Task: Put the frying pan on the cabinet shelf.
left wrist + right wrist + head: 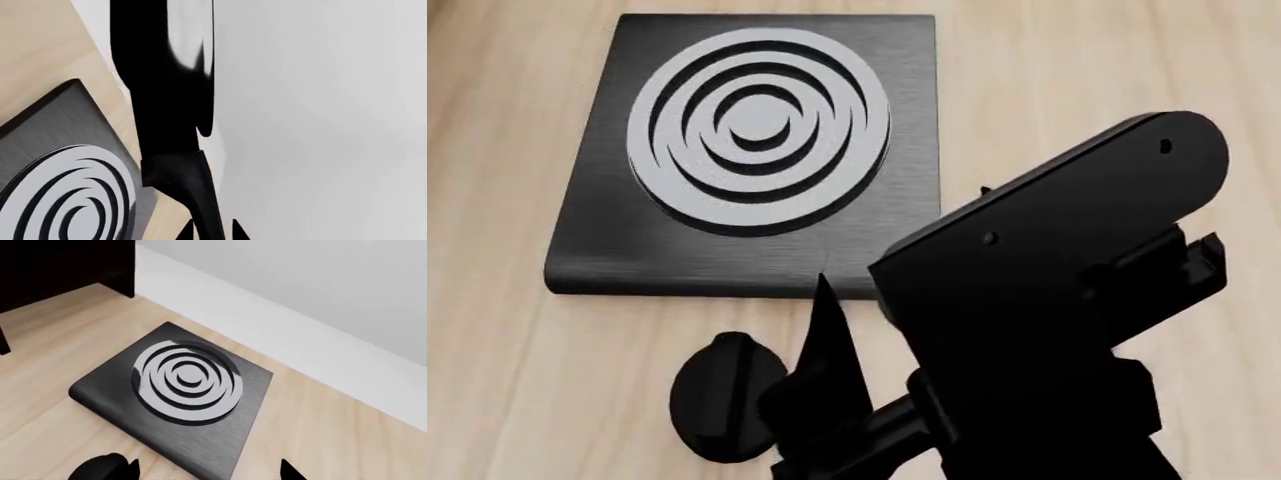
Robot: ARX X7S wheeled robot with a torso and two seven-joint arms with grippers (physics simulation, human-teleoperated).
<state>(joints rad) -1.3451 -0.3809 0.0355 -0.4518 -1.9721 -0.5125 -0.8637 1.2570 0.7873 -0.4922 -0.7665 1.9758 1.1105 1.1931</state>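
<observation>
In the left wrist view the frying pan (160,75) is seen edge-on. It is black with a white reflection on its glossy inside. Its long black handle (190,180) runs back between the two fingertips of my left gripper (212,231), which is shut on it. The pan is held off the wooden table, in front of the pale wall. My right gripper (210,471) is open and empty, its fingertips spread over the near corner of the hob plate (180,390). The very dark cabinet (63,265) stands at the far left of the right wrist view. I cannot pick out the pan in the head view.
The square black hob plate (754,150) with pale concentric rings lies on the wooden table (1094,70). A large black arm (1054,300) covers the head view's lower right. Beside it are one pointed fingertip (827,330) and a small round black part (727,395). A white wall (300,280) runs behind the table.
</observation>
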